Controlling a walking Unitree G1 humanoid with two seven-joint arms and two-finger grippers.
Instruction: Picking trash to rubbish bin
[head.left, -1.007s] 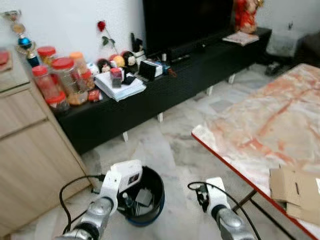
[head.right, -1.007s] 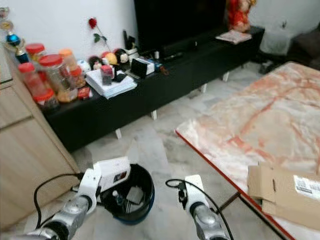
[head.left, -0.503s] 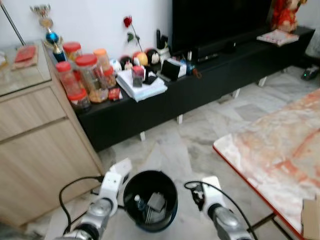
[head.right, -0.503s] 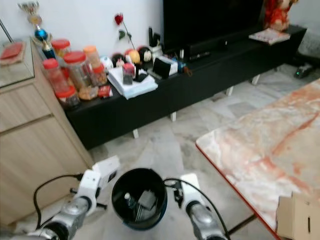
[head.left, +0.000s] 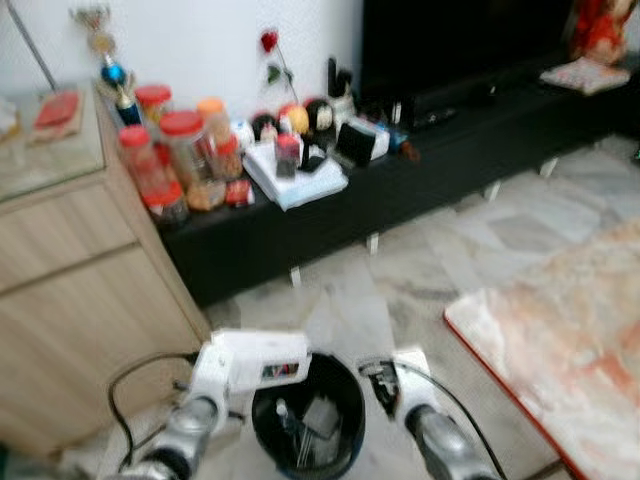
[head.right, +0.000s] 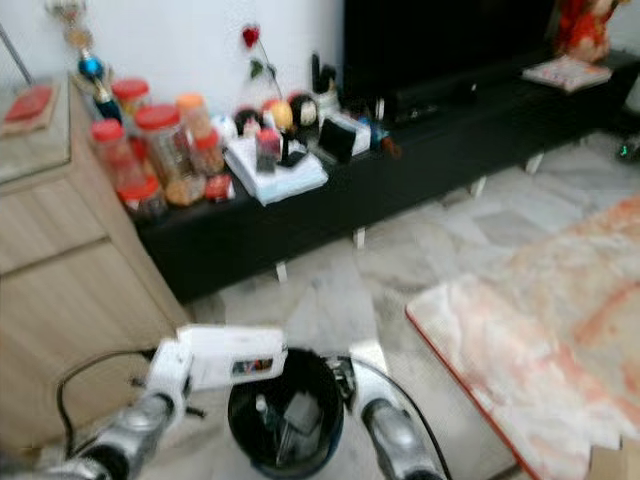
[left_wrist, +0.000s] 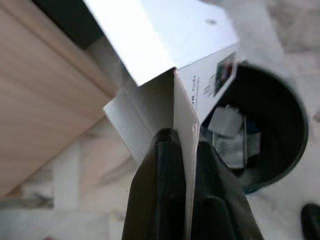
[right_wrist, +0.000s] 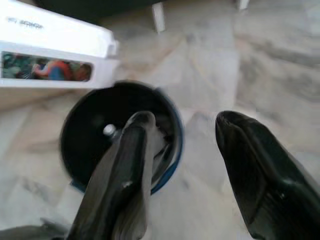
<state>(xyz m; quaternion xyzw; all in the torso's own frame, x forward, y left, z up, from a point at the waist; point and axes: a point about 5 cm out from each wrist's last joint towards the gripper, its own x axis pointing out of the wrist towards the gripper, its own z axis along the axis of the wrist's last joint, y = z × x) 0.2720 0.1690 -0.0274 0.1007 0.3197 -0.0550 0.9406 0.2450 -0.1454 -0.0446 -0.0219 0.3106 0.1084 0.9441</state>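
A white cardboard box (head.left: 258, 359) with small print on its side hangs beside the left rim of the black rubbish bin (head.left: 308, 417), which stands on the floor low in the eye views. My left gripper (left_wrist: 184, 150) is shut on a flap of that box (left_wrist: 165, 37). The bin (left_wrist: 272, 130) holds a small bottle and grey box-like pieces. My right gripper (right_wrist: 182, 131) is open with nothing between its fingers, just right of the bin (right_wrist: 87, 135); the white box (right_wrist: 50, 52) is beyond it.
A wooden cabinet (head.left: 70, 270) stands to the left. A long black TV bench (head.left: 400, 175) with jars, books and small items runs along the wall. The pink marble-pattern table (head.left: 560, 340) with a red edge is at the right. Marble floor lies between.
The camera has shifted and the picture is blurred. My left gripper has turned the white box flat and brought it against the bin's left rim. The right gripper stays open by the bin.
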